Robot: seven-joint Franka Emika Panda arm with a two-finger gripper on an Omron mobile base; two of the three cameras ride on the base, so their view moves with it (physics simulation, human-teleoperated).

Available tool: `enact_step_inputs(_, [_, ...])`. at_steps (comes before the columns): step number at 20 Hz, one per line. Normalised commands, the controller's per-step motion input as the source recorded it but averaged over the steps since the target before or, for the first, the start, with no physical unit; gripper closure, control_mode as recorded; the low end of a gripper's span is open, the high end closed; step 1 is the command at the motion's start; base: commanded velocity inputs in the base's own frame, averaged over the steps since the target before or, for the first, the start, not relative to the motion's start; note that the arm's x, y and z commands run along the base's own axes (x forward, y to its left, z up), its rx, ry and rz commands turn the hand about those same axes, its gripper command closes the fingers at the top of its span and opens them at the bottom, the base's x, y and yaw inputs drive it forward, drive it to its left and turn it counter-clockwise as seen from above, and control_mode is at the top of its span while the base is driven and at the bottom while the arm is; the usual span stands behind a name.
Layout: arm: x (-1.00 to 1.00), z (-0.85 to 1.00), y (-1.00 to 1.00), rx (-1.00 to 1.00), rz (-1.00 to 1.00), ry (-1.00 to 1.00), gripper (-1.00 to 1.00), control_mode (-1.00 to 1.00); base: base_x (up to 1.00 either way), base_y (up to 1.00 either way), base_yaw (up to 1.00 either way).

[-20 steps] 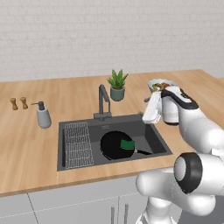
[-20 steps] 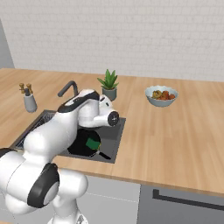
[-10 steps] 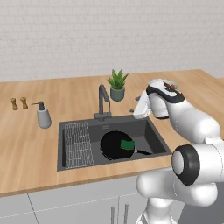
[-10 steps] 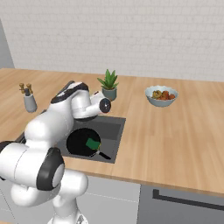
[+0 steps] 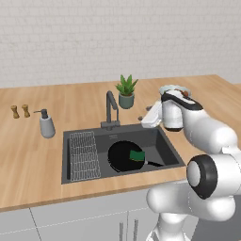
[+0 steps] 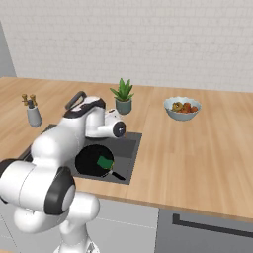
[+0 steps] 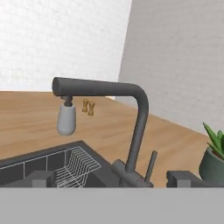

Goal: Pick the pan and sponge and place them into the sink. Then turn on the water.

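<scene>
Pan (image 5: pixel 123 156) and sponge (image 5: pixel 137 155) sit in the sink (image 5: pixel 165 143), so the tap's next. The pincer (image 5: pixel 141 116) hovers right of the faucet (image 5: pixel 111 109), tips apart. I'd aim squarely at its small lever (image 7: pixel 151 165) and nudge gently.

The round black frying pan (image 5: pixel 126 156) sits flat in the dark grey recessed sink (image 5: pixel 160 141), handle toward the front right; the small green-topped sponge (image 5: pixel 137 155) rests inside it. The dark angular faucet (image 5: pixel 110 110) stands behind, dry.
</scene>
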Motion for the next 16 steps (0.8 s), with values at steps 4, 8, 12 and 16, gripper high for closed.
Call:
enact_step_inputs(4, [0.08, -0.33, 0.13, 0.12, -0.06, -0.07, -1.00, -1.00, 0.00, 0.00, 0.00])
enact_step_inputs(8, [0.23, -0.33, 0.23, 0.07, -0.01, -0.15, -1.00, -1.00, 0.00, 0.00, 0.00])
enact_step_inputs(12, [0.31, -0.31, 0.28, 0.01, 0.00, -0.09, -1.00, -1.00, 0.00, 0.00, 0.00])
enact_step_inputs(16, [0.41, -0.20, 0.22, 0.00, 0.00, -0.02, -1.00, -1.00, 0.00, 0.00, 0.00])
